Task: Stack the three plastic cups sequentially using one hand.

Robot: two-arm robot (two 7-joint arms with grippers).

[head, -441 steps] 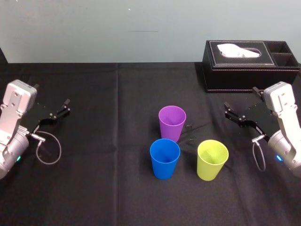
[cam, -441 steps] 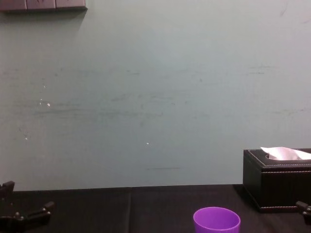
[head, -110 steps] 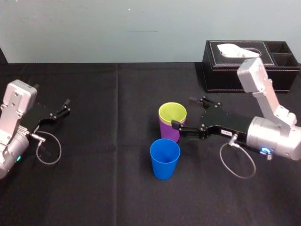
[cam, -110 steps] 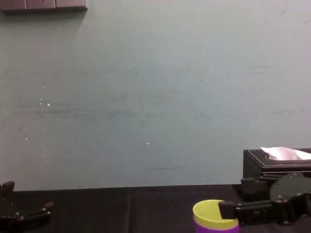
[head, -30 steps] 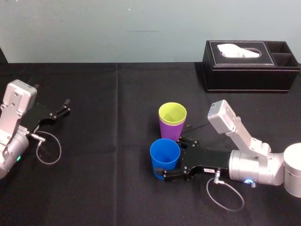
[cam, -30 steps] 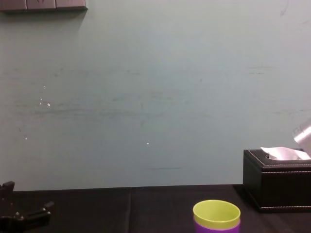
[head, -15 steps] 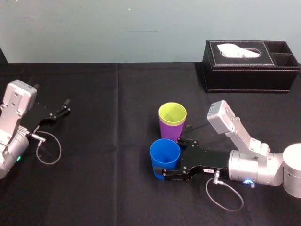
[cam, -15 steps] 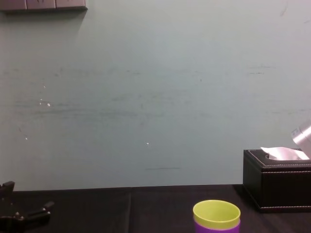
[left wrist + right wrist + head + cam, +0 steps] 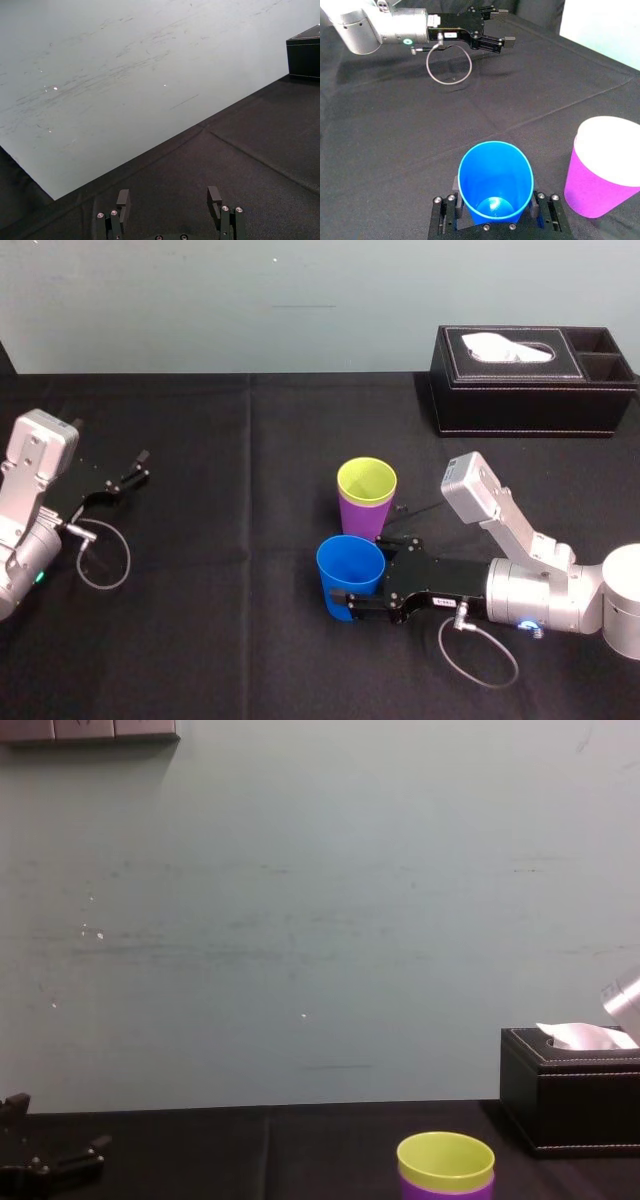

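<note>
The blue cup (image 9: 350, 575) sits near the middle of the table (image 9: 200, 570), toward its front edge, grasped low on both sides by the right gripper (image 9: 362, 578). Just behind it the yellow-green cup (image 9: 367, 480) is nested in the purple cup (image 9: 362, 518). The left gripper (image 9: 125, 480) rests by the left edge, jaws spread. A tissue box (image 9: 530, 380) occupies the far right corner.
</note>
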